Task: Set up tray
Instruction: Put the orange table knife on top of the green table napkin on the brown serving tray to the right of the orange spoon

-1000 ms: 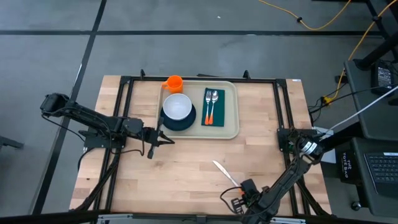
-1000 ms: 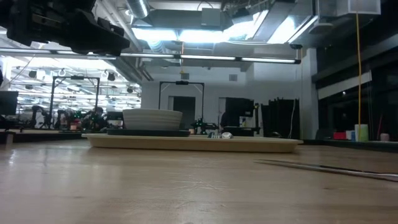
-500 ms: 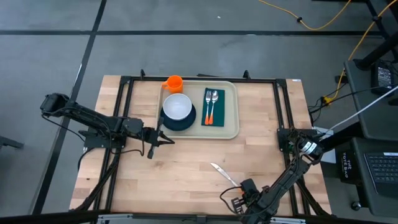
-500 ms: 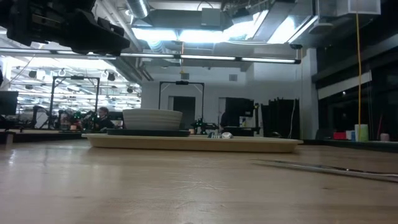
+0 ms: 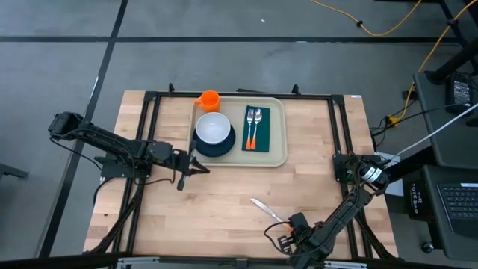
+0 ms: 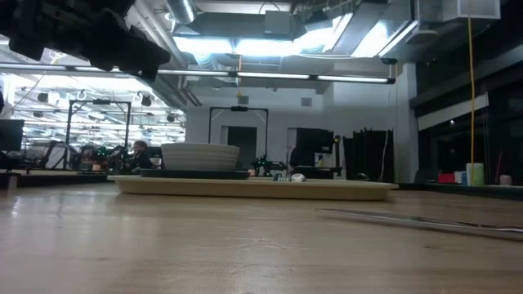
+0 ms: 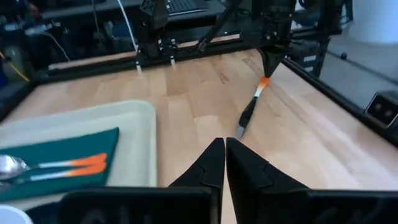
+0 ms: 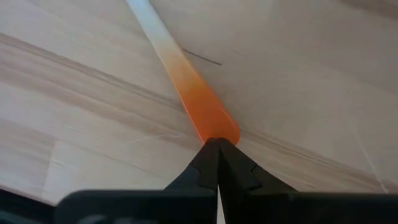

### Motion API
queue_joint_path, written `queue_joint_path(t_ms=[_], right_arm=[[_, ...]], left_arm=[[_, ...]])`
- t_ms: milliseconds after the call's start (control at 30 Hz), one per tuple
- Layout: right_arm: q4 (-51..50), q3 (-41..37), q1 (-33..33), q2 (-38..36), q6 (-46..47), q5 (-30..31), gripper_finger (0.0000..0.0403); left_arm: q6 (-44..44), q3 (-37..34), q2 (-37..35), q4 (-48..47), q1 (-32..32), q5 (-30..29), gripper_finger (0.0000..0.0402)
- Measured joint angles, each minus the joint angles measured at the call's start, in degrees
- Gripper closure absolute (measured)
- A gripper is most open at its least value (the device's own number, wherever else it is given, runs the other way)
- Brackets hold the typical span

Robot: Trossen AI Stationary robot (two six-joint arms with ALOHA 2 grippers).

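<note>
The tray lies at the far middle of the wooden table, a cream rectangle with rounded corners and a raised rim. On it sit a dark round plate carrying a white bowl, and beside them a dark green napkin with 2 orange-handled utensils laid side by side — a fork and a spoon. An orange cup stands at the tray's far left corner, inside its rim.

The left gripper hangs just off the tray's near left corner, its 2 fingers pressed together with nothing between them.

The right gripper is low at the near edge of the table, well apart from the tray. Its fingers are closed on the orange handle end of a knife — the blade lies on the bare wood, pointing away toward the tray. In the low view the knife shows as a thin strip on the table's right side.
</note>
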Motion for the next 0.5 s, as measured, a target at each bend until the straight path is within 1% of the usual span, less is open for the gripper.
queue_joint_path(t_ms=[300, 433, 500], right_arm=[[0.1, -0.1, -0.2, 0.1, -0.1, 0.1, 0.0401], [0.0, -0.1, -0.7, 0.1, -1.3, 0.3, 0.0401], [-0.1, -0.1, -1.1, 0.1, -1.8, 1.5, 0.0401]], left_arm=[[-14.3, 0.0, 0.0, 0.0, 0.0, 0.0, 0.0379], [-15.7, 0.0, 0.0, 0.0, 0.0, 0.0, 0.0377], [-15.9, 0.0, 0.0, 0.0, 0.0, 0.0, 0.0379]])
